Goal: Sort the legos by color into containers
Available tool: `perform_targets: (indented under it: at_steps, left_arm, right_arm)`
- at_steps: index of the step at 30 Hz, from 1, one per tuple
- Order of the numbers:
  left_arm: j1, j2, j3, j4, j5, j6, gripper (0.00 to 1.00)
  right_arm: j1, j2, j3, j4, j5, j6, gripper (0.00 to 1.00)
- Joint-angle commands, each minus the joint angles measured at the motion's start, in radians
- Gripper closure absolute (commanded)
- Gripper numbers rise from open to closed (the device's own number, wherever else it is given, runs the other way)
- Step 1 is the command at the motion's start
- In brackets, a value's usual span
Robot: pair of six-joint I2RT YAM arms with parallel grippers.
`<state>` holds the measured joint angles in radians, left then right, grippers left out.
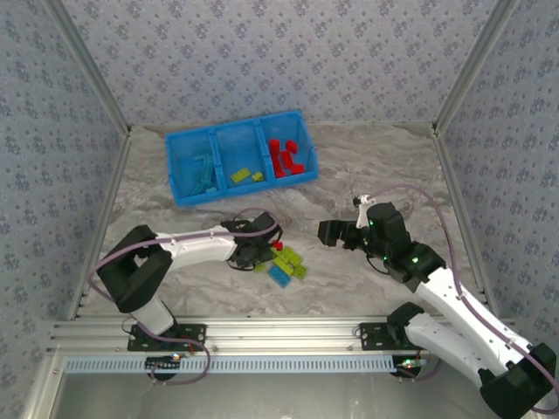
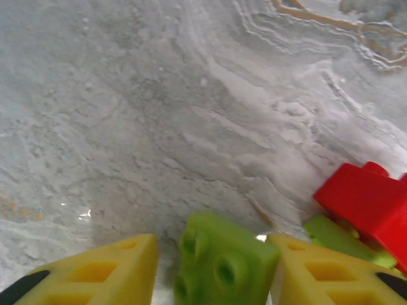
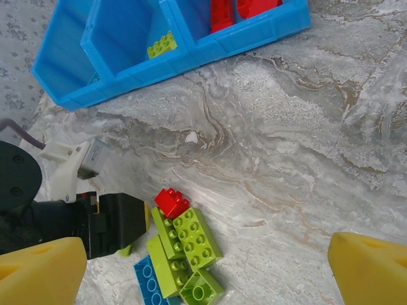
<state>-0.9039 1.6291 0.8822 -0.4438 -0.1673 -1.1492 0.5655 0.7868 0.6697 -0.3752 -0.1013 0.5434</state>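
Green brick [image 2: 219, 267] sits between the left pincer's [image 2: 213, 253] yellow fingers [image 2: 108, 267], which stand narrow. Whether they truly pinch it I cannot tell. Just beside it lies a small heap of bricks [image 1: 286, 260], green, blue and red, on the marble table [image 1: 376, 166]. To the right, the right pincer [image 1: 330, 234] hangs wide open, holding nothing. Farther back, the blue tray [image 1: 244, 188] holds blue, green and red bricks, seemingly one colour per compartment.

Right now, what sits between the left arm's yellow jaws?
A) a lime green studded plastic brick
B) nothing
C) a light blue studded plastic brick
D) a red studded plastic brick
A: the left wrist view shows a lime green studded plastic brick between the two yellow jaws, with a red plastic brick lying off to one side.
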Motion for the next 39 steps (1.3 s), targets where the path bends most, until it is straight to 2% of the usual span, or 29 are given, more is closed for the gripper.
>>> perform_targets:
  at_steps: [1, 5, 9, 13, 17, 19, 22, 26, 29, 33, 39]
  left_arm:
    - [0.014, -0.041, -0.067, -0.03, -0.026, -0.025, 0.57]
    - [0.045, -0.132, -0.154, -0.004, 0.0, 0.056, 0.61]
    - [0.044, -0.182, -0.171, 0.059, 0.083, 0.15, 0.62]
    - [0.043, -0.161, -0.16, 0.028, 0.071, 0.151, 0.7]
    - [0.043, -0.187, -0.16, 0.054, 0.059, 0.156, 0.73]
    - [0.044, -0.239, -0.15, 0.072, 0.04, 0.172, 0.73]
    - [0.059, -0.344, -0.106, 0.06, -0.05, 0.228, 0.73]
    - [0.152, -0.419, -0.005, 0.059, -0.153, 0.347, 0.73]
    - [0.242, -0.351, 0.126, 0.081, -0.193, 0.476, 0.72]
    - [0.35, -0.14, 0.338, 0.126, -0.207, 0.597, 0.72]
    - [0.448, 0.202, 0.735, 0.036, -0.17, 0.643, 0.68]
  right_arm:
    - [0.008, -0.009, 0.01, -0.007, 0.012, 0.03, 0.0]
    - [0.01, 0.003, 0.01, 0.004, 0.003, 0.043, 0.0]
    - [0.013, 0.018, 0.014, 0.017, 0.005, 0.047, 0.0]
    - [0.015, 0.031, 0.028, 0.014, 0.006, 0.051, 0.0]
    - [0.026, 0.027, 0.031, 0.014, -0.004, 0.05, 0.0]
    - [0.04, 0.029, 0.03, 0.02, -0.016, 0.043, 0.0]
    - [0.068, 0.033, 0.031, 0.036, -0.001, 0.042, 0.0]
    - [0.082, 0.047, 0.034, 0.05, 0.017, 0.046, 0.0]
    - [0.088, 0.055, 0.034, 0.057, 0.02, 0.049, 0.0]
    - [0.096, 0.056, 0.039, 0.041, 0.027, 0.056, 0.0]
    - [0.112, 0.024, 0.043, 0.016, 0.048, 0.068, 0.0]
